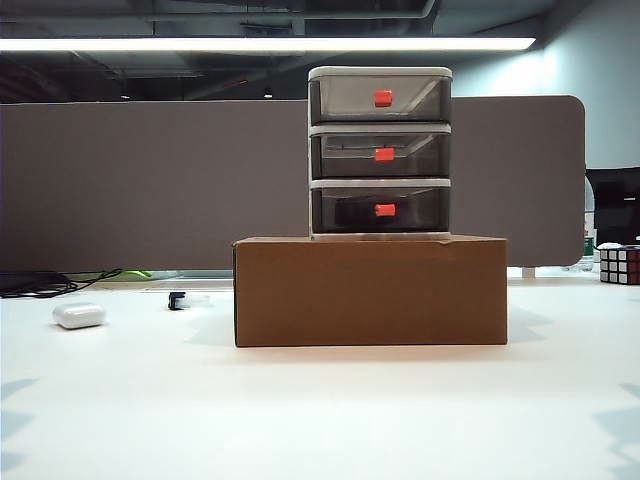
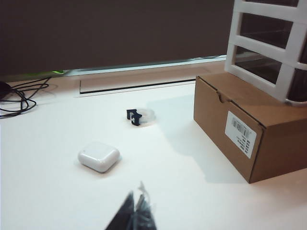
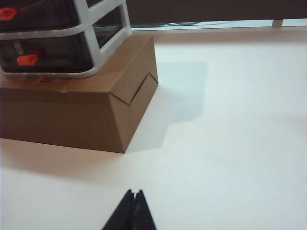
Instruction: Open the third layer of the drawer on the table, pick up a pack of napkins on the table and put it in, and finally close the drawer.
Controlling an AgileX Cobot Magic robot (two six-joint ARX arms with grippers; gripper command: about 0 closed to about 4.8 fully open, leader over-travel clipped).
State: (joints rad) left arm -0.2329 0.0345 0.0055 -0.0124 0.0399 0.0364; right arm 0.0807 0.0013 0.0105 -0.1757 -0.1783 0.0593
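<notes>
The left gripper (image 2: 136,211) is seen nearest the camera, cut off by the frame edge, its dark fingertips pressed together over the table (image 2: 192,201), holding nothing. Just beyond lie a small white rounded case (image 2: 98,156) and a small black clip (image 2: 135,116). The right gripper (image 3: 133,211) is likewise pressed shut and empty. Beyond it, a brown cardboard box (image 3: 72,115) bears the drawer (image 1: 380,152); the third layer (image 1: 380,208) is closed. The box's barcode label (image 2: 241,133) cannot be read. The pack of napkins cannot be made out.
</notes>
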